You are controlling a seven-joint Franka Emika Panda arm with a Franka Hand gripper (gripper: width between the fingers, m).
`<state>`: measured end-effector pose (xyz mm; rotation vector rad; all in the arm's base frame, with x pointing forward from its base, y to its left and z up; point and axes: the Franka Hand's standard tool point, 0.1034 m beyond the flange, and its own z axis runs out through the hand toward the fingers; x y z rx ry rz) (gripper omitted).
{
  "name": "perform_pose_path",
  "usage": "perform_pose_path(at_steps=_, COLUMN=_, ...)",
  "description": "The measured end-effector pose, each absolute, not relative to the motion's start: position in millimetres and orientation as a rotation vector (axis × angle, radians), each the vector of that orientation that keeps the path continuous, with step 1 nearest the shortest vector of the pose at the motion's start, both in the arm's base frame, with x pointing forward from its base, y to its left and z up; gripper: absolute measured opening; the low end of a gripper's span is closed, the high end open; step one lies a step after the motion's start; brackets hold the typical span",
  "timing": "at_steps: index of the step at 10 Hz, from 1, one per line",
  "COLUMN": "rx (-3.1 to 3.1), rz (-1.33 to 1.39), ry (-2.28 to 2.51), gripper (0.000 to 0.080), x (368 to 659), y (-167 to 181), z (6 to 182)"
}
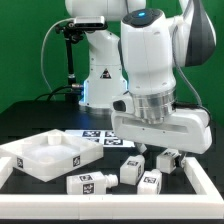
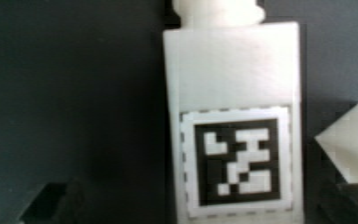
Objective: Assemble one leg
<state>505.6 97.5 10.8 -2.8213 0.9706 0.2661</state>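
A white leg (image 2: 229, 100) fills the wrist view, lying flat on the dark table with its narrow peg (image 2: 220, 14) at one end and its square tag (image 2: 238, 160) facing up. My gripper (image 2: 202, 208) is open just above it, one dark finger (image 2: 48, 205) on either side and apart from the leg. In the exterior view my gripper (image 1: 153, 153) hangs low over a group of legs at the right: one (image 1: 168, 158) beside the fingers, two (image 1: 130, 170) (image 1: 150, 181) in front. Another leg (image 1: 88, 183) lies further to the exterior view's left.
The large square white panel (image 1: 30, 160) with a raised rim lies at the exterior view's left. The marker board (image 1: 100, 136) lies behind the legs. A white frame rim (image 1: 205, 185) borders the table at front and right. Part of another white piece (image 2: 348, 140) shows beside the leg.
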Motion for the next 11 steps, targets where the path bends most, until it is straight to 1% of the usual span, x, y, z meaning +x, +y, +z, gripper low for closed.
perform_pose_path(at_steps=1, rx=-2.821, rz=0.266, ry=0.971, gripper=0.0387, x=505.5, y=97.5, z=10.8)
perform_pose_path(at_steps=2, rx=-2.821, rz=0.266, ry=0.971, gripper=0.0387, x=505.6, y=97.5, z=10.8)
perform_pose_path(at_steps=3, rx=-2.821, rz=0.266, ry=0.971, gripper=0.0285, x=505.6, y=97.5, z=10.8)
perform_pose_path(at_steps=6, rx=-2.826, rz=0.265, ry=0.956, gripper=0.0285, x=503.4, y=98.6, z=11.4)
perform_pose_path(at_steps=8, rx=-2.893, rz=0.252, ry=0.757, gripper=0.0285, x=472.3, y=109.5, z=18.4)
perform_pose_path(at_steps=10, rx=-2.922, rz=0.224, ry=0.721, gripper=0.0285, x=439.5, y=125.5, z=22.2)
perform_pose_path(at_steps=11, rx=-2.918, rz=0.215, ry=0.751, gripper=0.0285, x=435.2, y=126.3, z=24.2)
